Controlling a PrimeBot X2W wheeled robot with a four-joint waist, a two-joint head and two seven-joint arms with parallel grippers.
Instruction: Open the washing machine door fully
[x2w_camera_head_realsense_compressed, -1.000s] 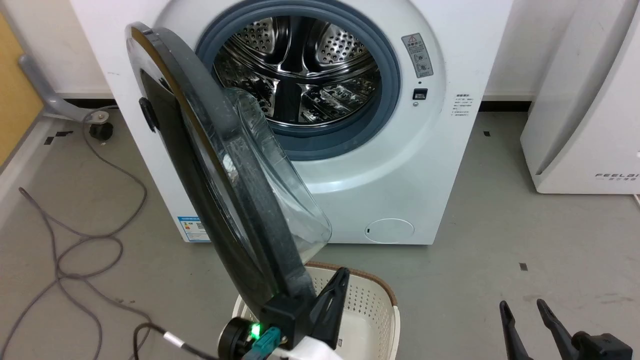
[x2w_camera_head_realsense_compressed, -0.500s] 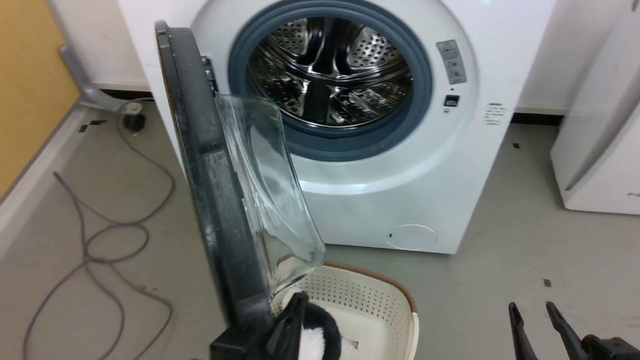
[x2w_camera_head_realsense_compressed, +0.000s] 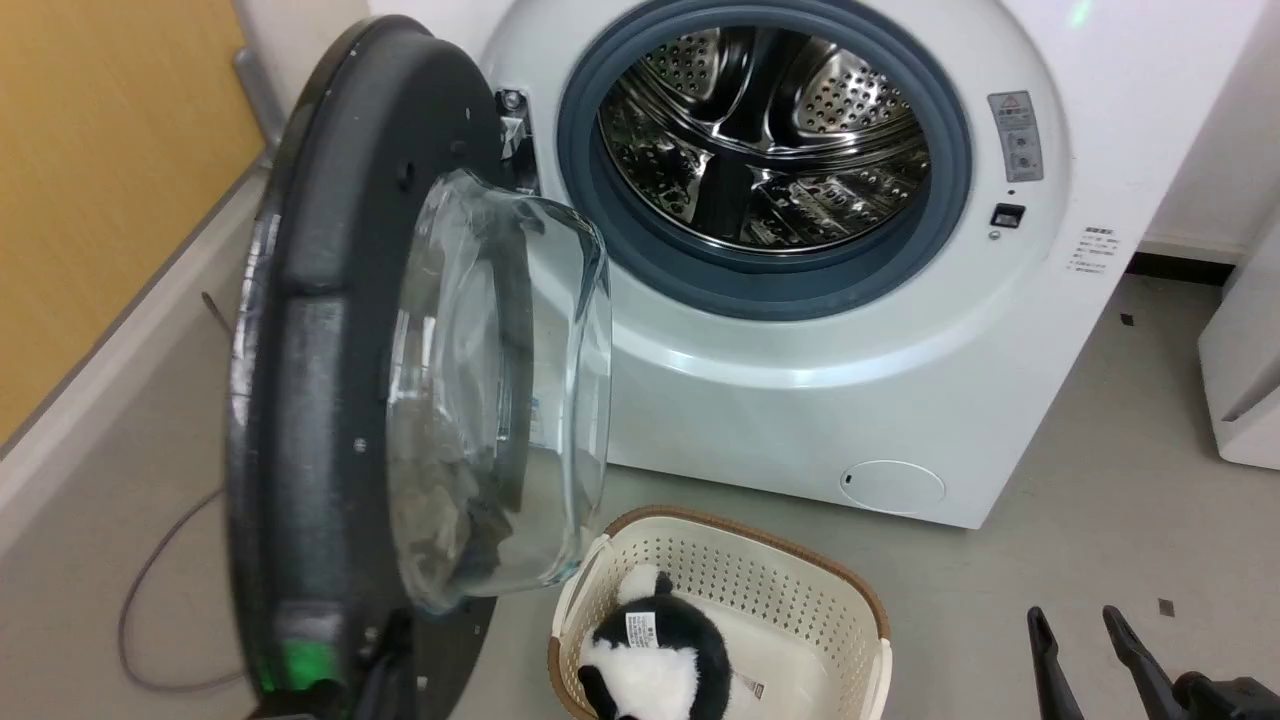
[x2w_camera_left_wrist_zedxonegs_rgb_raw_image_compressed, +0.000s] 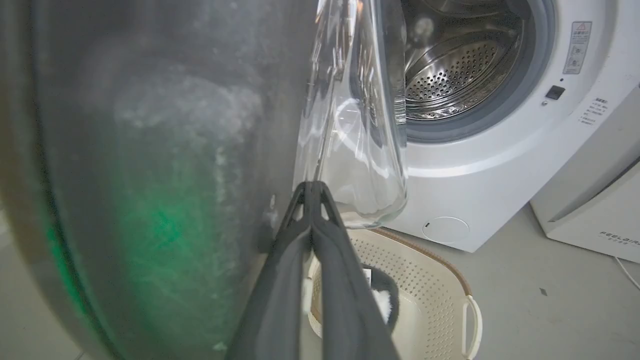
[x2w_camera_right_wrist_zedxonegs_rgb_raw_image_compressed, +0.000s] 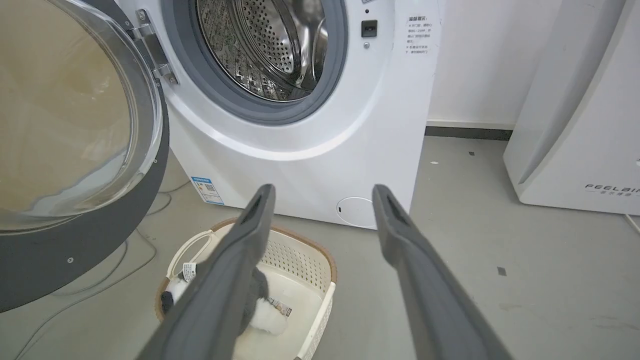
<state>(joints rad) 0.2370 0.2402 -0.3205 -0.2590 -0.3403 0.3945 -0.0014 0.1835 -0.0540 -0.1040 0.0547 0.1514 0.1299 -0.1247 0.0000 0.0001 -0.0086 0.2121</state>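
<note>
Left wrist cam: left gripper (x2w_camera_left_wrist_zedxonegs_rgb_raw_image_compressed: 312, 189) fingers pinched together, right beside the washing machine door (x2w_camera_left_wrist_zedxonegs_rgb_raw_image_compressed: 150, 150), around its 6 o'clock. Right wrist cam: right gripper (x2w_camera_right_wrist_zedxonegs_rgb_raw_image_compressed: 322, 189) spread wide, holding nothing, washing machine (x2w_camera_right_wrist_zedxonegs_rgb_raw_image_compressed: 310, 145) at 12.

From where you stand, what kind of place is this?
Probably a laundry area: a white front-loading washing machine with its door swung open, a perforated laundry basket on the floor before it, and another white appliance at its side.
</note>
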